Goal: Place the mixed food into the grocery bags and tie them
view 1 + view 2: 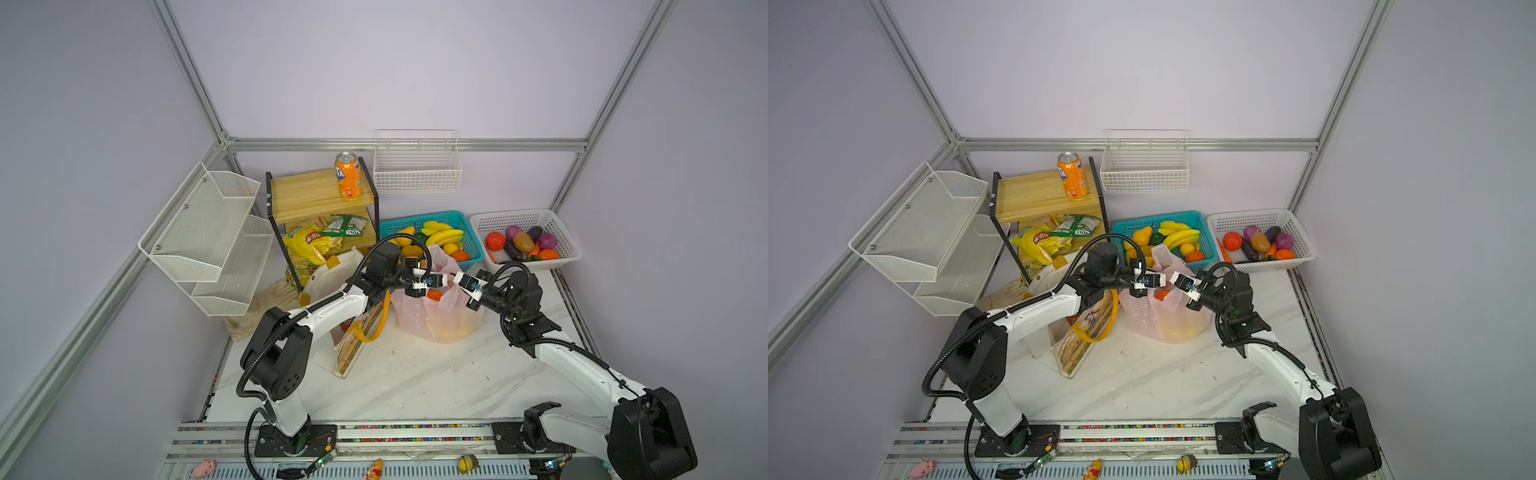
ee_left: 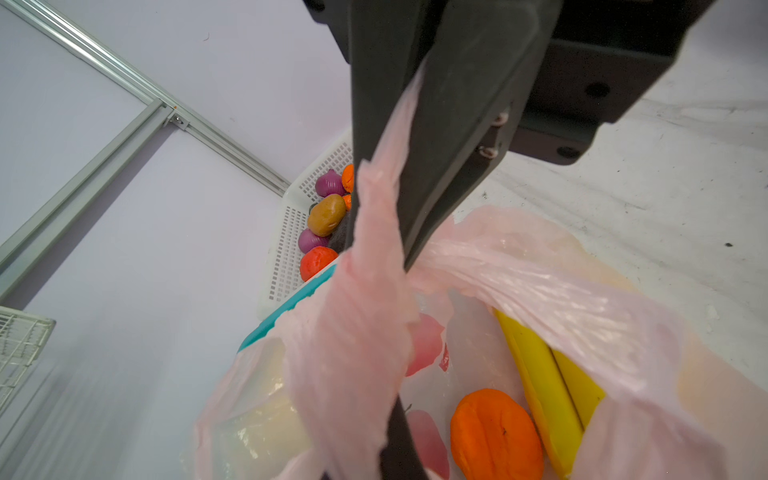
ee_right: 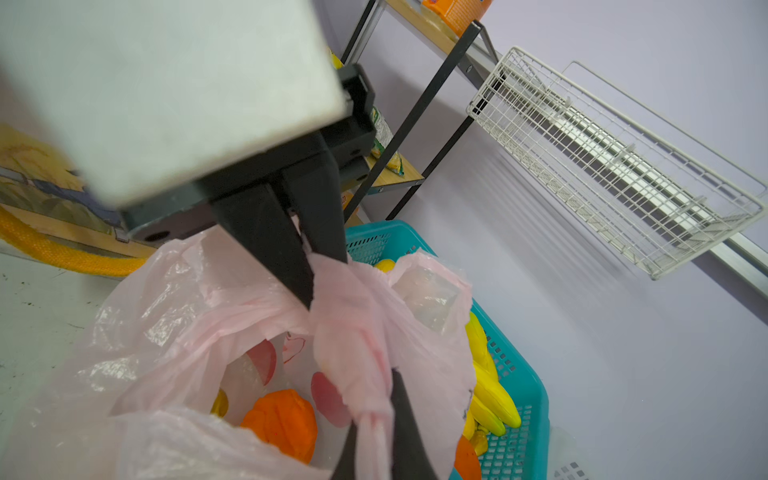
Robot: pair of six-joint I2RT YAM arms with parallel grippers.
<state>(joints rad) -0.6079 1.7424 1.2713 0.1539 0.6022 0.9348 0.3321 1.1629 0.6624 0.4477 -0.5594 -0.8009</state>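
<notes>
pink bag [image 1: 436, 322]: near the desk's [image 1: 415, 386] far edge, toy fruits [image 2: 494, 432] inside, mouth open, no knot
left gripper [image 2: 380, 245]: jaws clenched on one handle
right gripper [image 3: 324, 278]: jaws clenched on the same handle
remaining: tying; white tote [image 1: 332, 278] untied

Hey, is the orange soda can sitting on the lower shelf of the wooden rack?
No, the orange soda can stands upright on the rack's top shelf; snack packets lie on the lower one.

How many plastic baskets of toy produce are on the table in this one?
2. The teal basket sits just behind the pink bag; the white basket stands beside it, to the right in both top views. No others seem hidden.
</notes>
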